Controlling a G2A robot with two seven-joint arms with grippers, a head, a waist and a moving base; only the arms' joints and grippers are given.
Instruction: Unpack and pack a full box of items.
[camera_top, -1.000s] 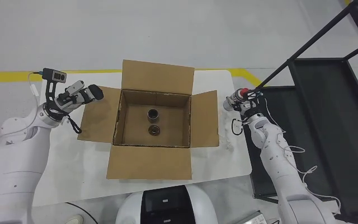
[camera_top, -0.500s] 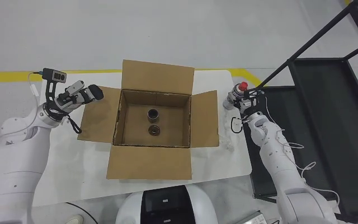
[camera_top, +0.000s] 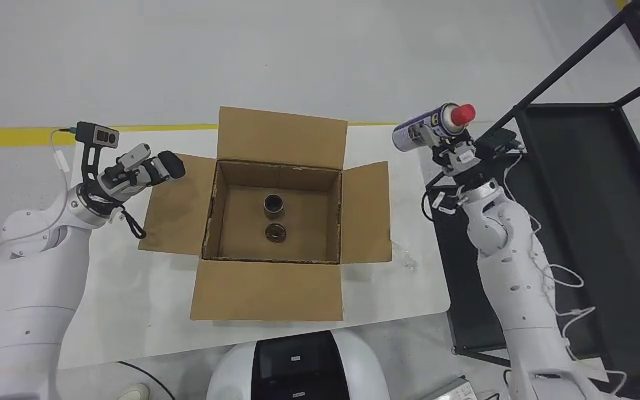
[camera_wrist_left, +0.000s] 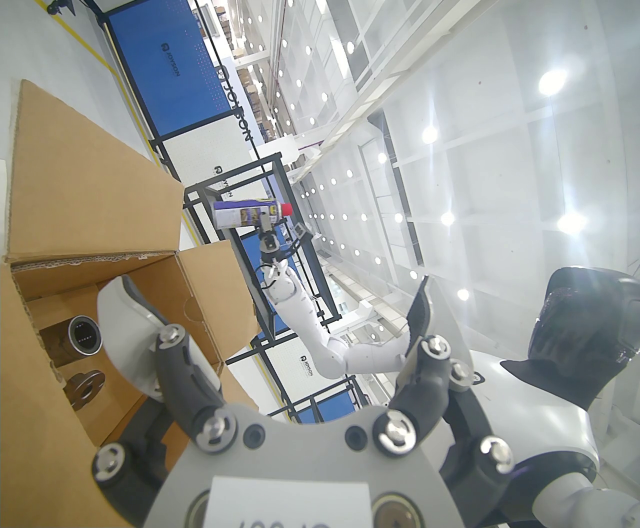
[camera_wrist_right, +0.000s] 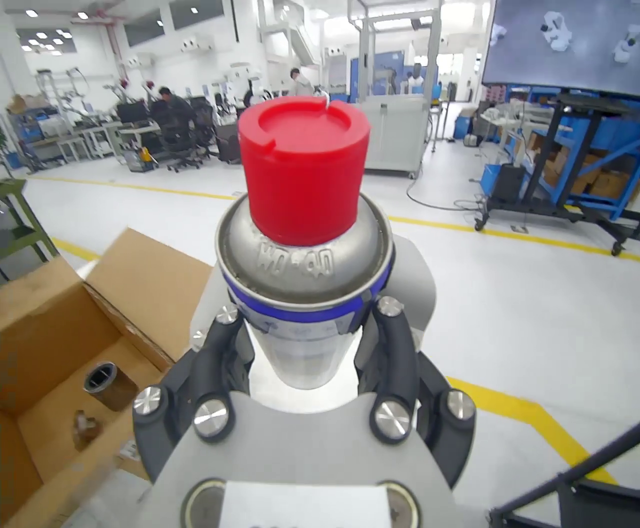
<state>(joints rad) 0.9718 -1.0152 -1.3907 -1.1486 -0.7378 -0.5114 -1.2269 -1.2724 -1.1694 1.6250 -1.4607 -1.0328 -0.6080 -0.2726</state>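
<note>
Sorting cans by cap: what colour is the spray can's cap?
The cap is red; right wrist view best.

Bright, even light here, all coming from overhead. The ceiling lights (camera_wrist_left: 552, 82) high above the box (camera_wrist_left: 75, 175) flare into white blobs in the left wrist view, and straight lines bow hard toward the edges. Inside the box it's a bit shaded. The table (camera_top: 405, 285) around it carries only soft, faint shadows.

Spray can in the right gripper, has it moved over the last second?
Yes. The spray can, held by the right gripper, has moved from beside the cardboard box's right flap toward the table's far edge, past the flap's far corner.
</note>
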